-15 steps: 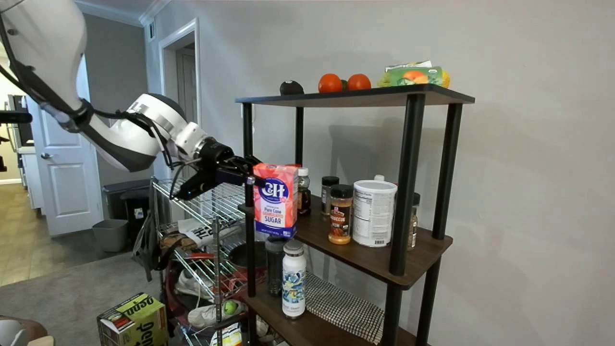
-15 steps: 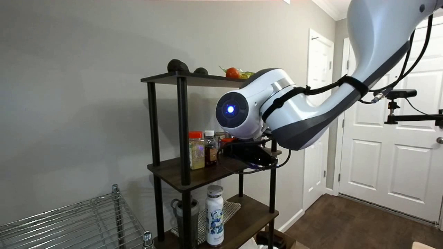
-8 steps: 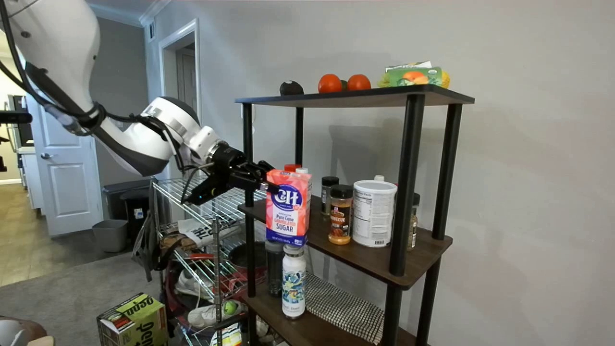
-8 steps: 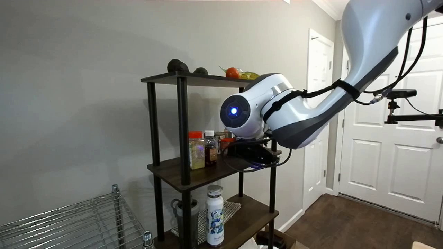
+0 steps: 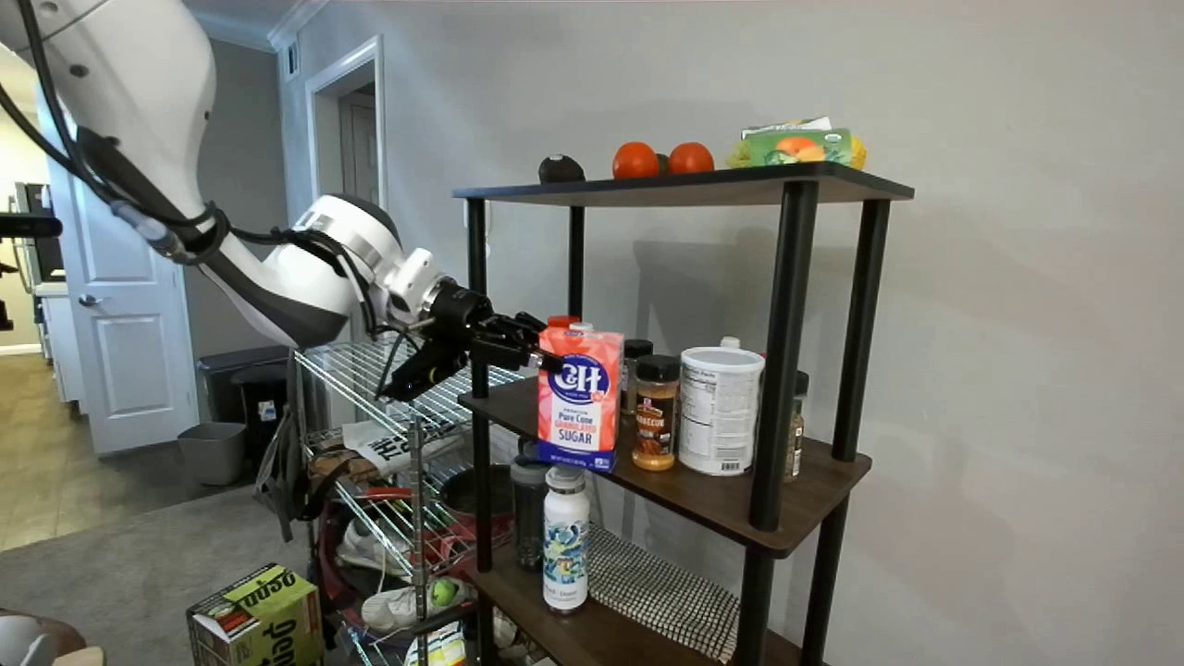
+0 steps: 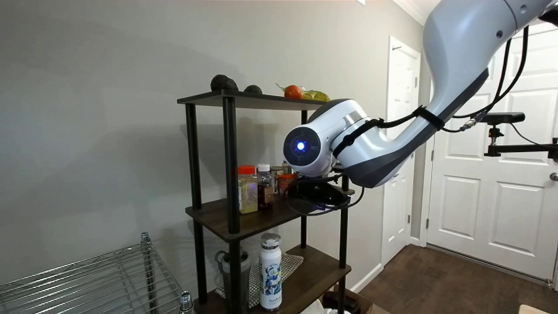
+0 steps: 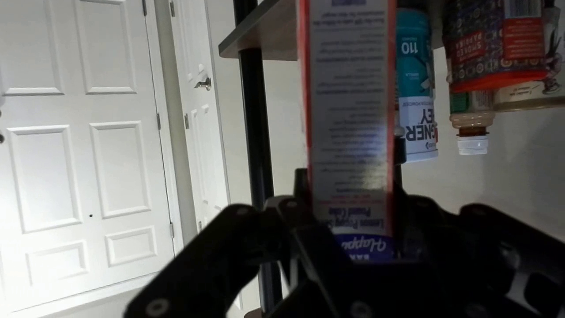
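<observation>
In an exterior view, the sugar carton [image 5: 580, 407] is between the fingers [image 5: 532, 357], at the near left part of the middle shelf [image 5: 703, 495]; whether they touch is unclear. Right of it on that shelf come a barbecue jar [image 5: 654, 416] and, beside that, a canister [image 5: 720, 416]. The top shelf [image 5: 592, 191] bears an avocado [image 5: 561, 169] at the left, tomatoes [image 5: 635, 160] mid-way and a fruit packet [image 5: 797, 145] at the right. On the bottom shelf [image 5: 610, 638] stands a bottle [image 5: 565, 546], with a tumbler [image 5: 528, 518] left of it and a mat [image 5: 657, 592] to its right. In both exterior views a wire rack [image 6: 91, 279] stands left of these shelves.
</observation>
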